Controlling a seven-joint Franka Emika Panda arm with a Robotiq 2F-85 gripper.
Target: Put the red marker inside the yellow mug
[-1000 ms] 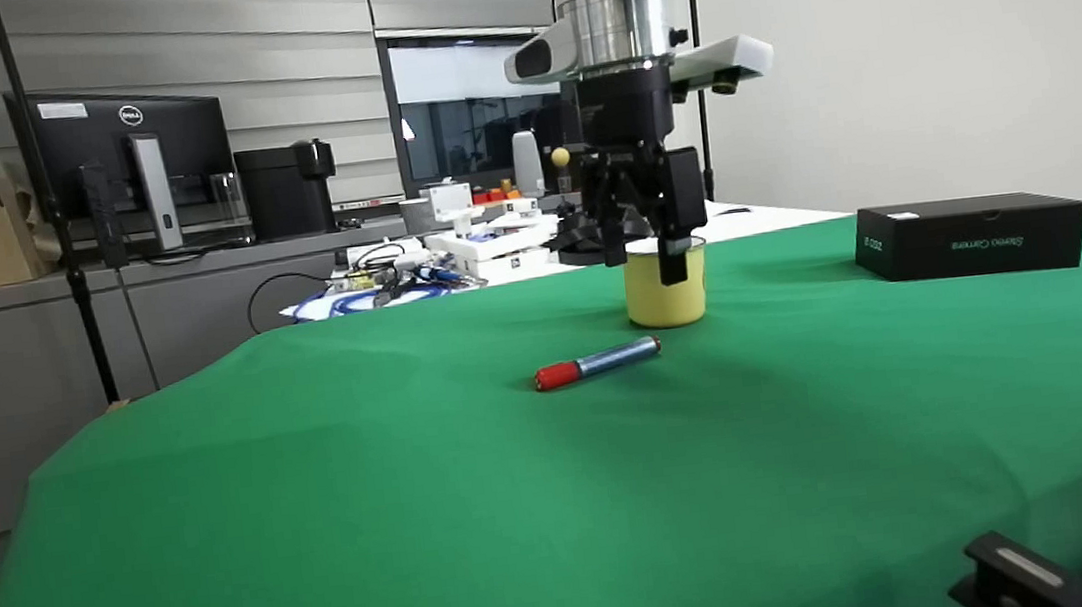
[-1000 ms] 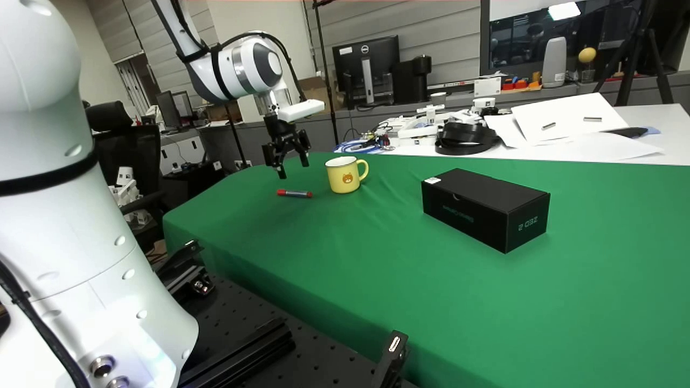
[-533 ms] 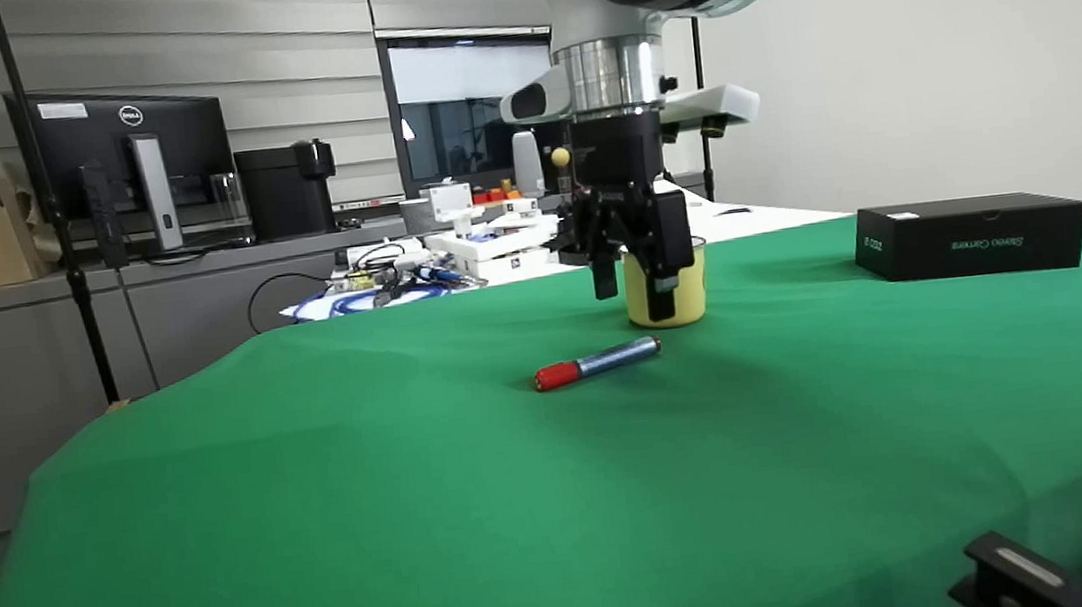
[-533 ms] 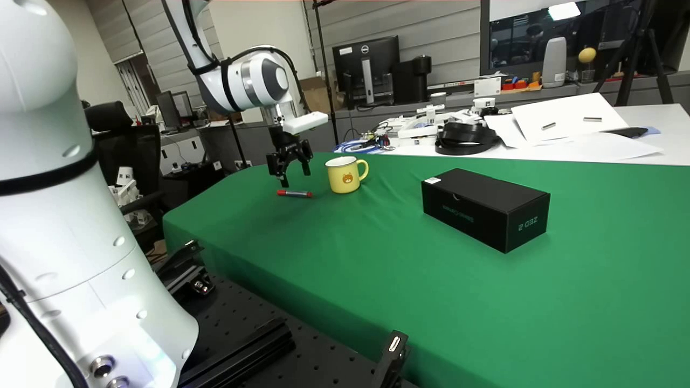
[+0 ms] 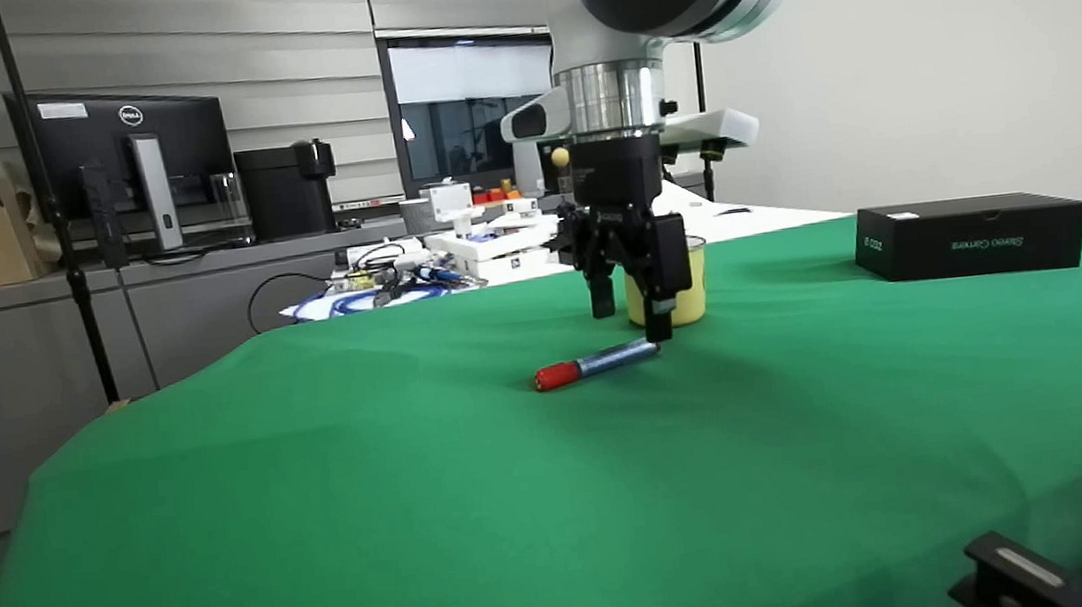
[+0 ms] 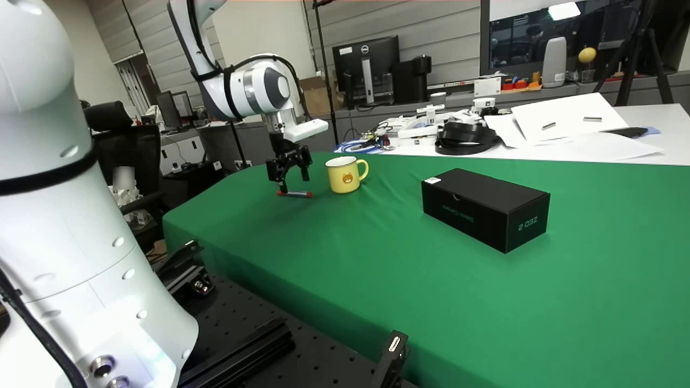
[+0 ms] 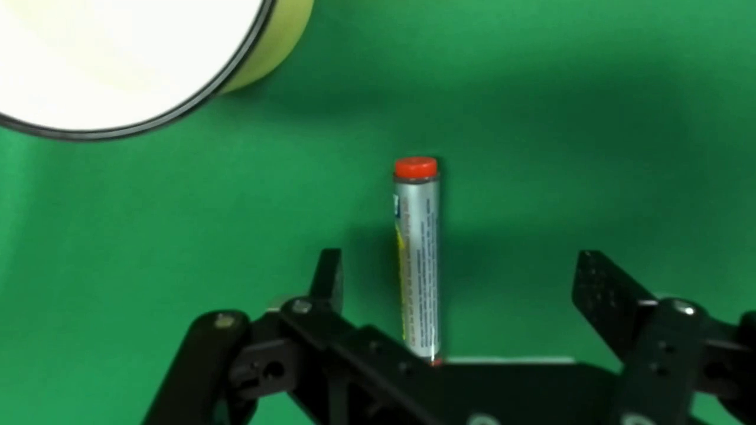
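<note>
i see the short silver-barrelled marker with red ends (image 7: 419, 265) lying flat on the green cloth (image 5: 373, 522), near the pale yellow cylindrical mug (image 6: 336, 180) but apart from it, on the side away from its handle. also beside the mug, over the marker, hangs the black two-fingered gripper (image 7: 459, 262), its jaws wide apart, one finger to each side of the barrel, nothing held. i take it they straddle it that way so that closing will pinch the narrow width. the barrel is much nearer one finger, so that one may nudge it first; whether a tip touches now i cannot tell. the mug is upright, mouth up, which should suit lowering a pen in from above. the oblong black box with green lettering (image 6: 485, 207) lies well apart from the mug, out of the work's way, i'd judge.
</note>
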